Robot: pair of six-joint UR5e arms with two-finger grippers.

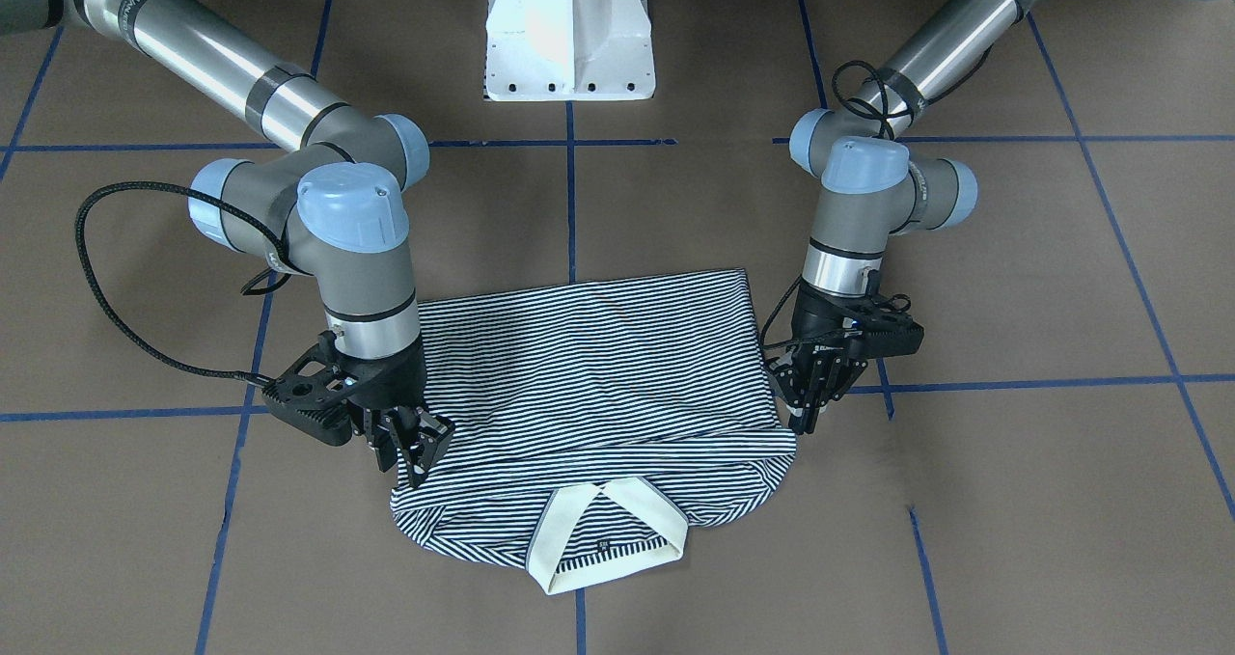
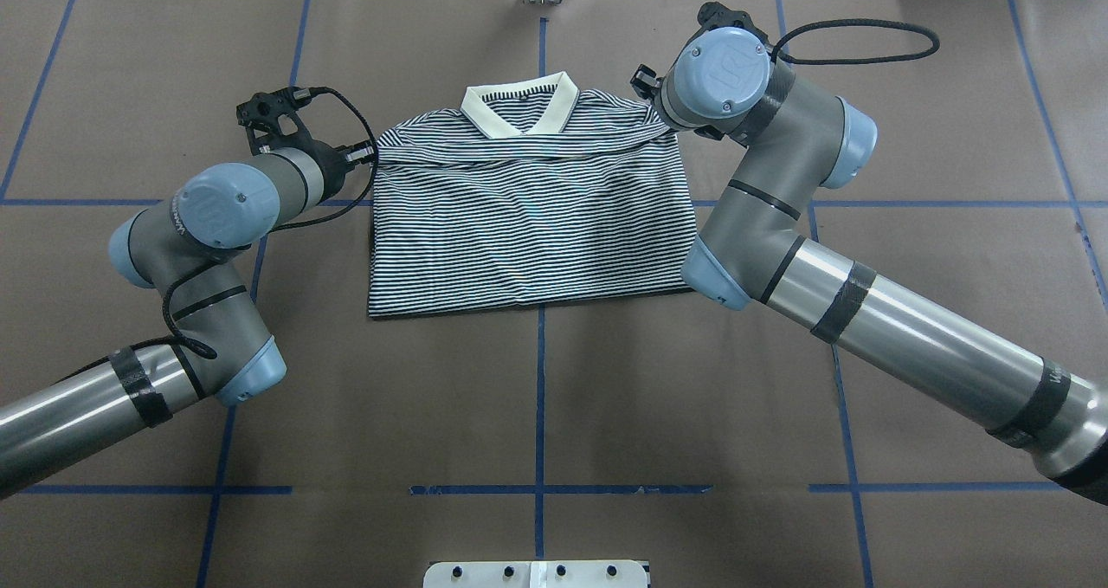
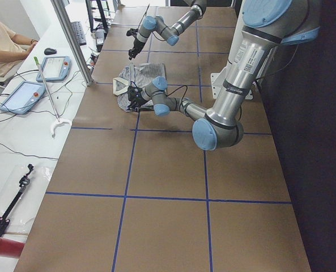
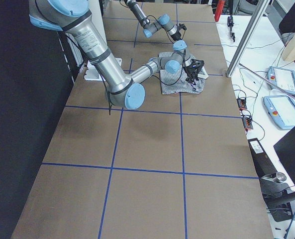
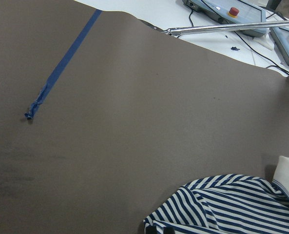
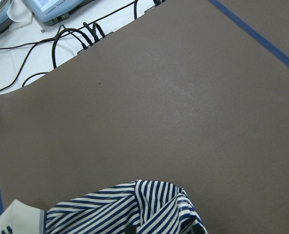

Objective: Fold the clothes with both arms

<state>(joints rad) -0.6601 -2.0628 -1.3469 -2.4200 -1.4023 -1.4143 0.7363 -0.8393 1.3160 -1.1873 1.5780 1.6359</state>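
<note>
The striped polo shirt (image 1: pixel 598 375) lies flat mid-table, its lower half folded up over the chest and its cream collar (image 1: pixel 608 530) on the side away from the robot. My left gripper (image 1: pixel 803 422) points down at the shirt's edge, at the corner of the folded layer. Its fingers are drawn together on the fabric. My right gripper (image 1: pixel 415 472) stands at the opposite corner, its fingers part open above the cloth. Bunched striped fabric (image 5: pixel 232 204) fills the bottom of the left wrist view. The same striped fabric (image 6: pixel 129 204) shows in the right wrist view. In the overhead view the shirt (image 2: pixel 528 224) lies between both wrists, which hide the fingers.
The white pedestal base (image 1: pixel 569 38) stands behind the shirt on the robot's side. Blue tape lines (image 2: pixel 540 380) grid the brown table. Beyond the far edge lie cables (image 6: pixel 76 36) and control pendants (image 3: pixel 20 96), with a seated person (image 3: pixel 3 45) there.
</note>
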